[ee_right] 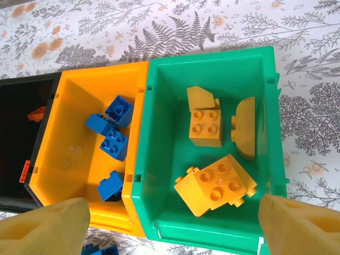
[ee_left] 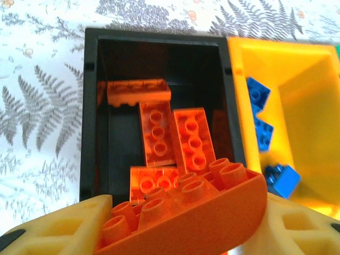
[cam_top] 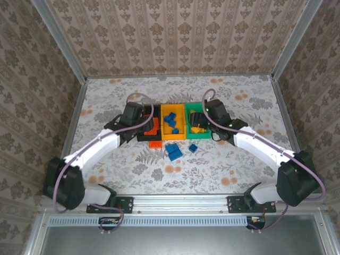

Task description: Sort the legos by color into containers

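Firmly, the left gripper clamps a curved red-orange studded plastic brick above the near end of the black rectangular plastic bin, where flat red-orange bricks lie in a loose heap. Joined to its right, the orange-yellow plastic bin holds small blue studded bricks. Next comes the green plastic bin, with yellow-orange bricks on its floor. The right gripper hangs over the middle of that bin, fingers spread wide with nothing between them. On the fern-patterned tabletop just before the bins rest one red-orange brick and perhaps three loose blue bricks, hard to count from above
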